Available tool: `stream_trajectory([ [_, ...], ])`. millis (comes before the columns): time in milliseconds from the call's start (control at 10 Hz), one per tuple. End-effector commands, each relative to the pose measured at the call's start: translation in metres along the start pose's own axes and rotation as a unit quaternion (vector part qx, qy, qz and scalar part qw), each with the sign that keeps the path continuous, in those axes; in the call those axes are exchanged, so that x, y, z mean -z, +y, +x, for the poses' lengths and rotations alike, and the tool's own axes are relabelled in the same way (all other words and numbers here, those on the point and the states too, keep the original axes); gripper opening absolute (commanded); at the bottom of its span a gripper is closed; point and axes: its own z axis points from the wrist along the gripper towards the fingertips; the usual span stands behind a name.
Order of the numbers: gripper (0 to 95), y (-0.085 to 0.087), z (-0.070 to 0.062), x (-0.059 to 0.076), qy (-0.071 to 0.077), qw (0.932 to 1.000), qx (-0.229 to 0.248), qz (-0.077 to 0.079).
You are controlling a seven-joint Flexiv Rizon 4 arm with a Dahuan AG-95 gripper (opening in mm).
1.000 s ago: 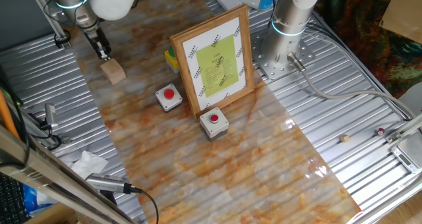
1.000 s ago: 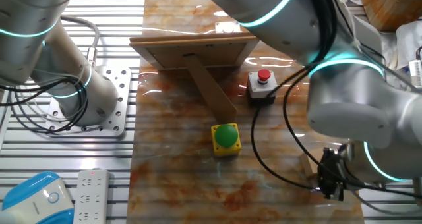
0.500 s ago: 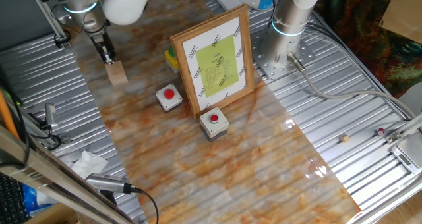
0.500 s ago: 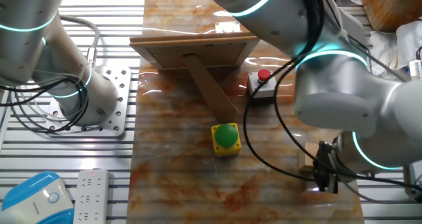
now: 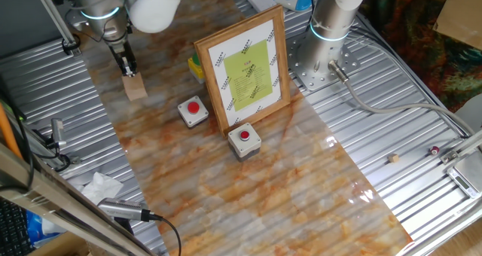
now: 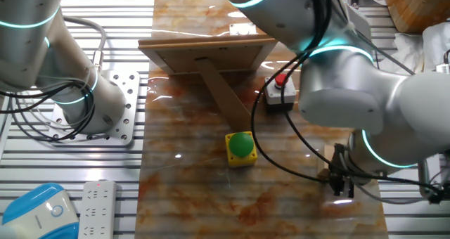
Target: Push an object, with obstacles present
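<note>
**Gripper at the wooden cube, far edge of the tabletop**

You will find the small plain light-tan wooden cube [image 5: 135, 88] near the far left edge of the marbled orange-and-cream tabletop [image 5: 248, 188], close to where that surface meets the ribbed metal bench. In the other fixed view only a sliver of the cube [image 6: 325, 171] shows beside the arm.

The gripper [image 5: 129, 66] points down with its fingertips at the cube's upper face or its far side; they touch it, and the cube moves along with them. The fingers sit close together with no visible gap, and you cannot tell whether they are fully closed. In the other fixed view the gripper [image 6: 339, 188] is a dark shape under the large grey arm body, with its two fingers visible.

Note the obstacles. The large wood-framed picture with a yellow-green sheet [image 5: 245, 66] stands upright on a rear prop near the tabletop's centre, well apart from the cube. One small grey square box with a round red button [image 5: 193, 111] lies just beside the frame's left lower corner, between frame and cube. A second grey red-button box [image 5: 244, 140] lies just in front of the frame's lower edge.
</note>
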Motion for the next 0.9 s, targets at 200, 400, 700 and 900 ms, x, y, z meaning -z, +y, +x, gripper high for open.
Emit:
stream_trajectory([
  [200,0.0,0.006,0.003,-0.001,-0.003,1.0,-0.002,-0.002],
  [400,0.0,0.009,0.005,-0.002,-0.006,1.0,-0.004,-0.004],
  [700,0.0,0.017,0.011,-0.004,-0.008,1.0,-0.004,-0.002],
  [900,0.0,0.02,0.014,-0.004,-0.008,1.0,-0.003,0.0],
])
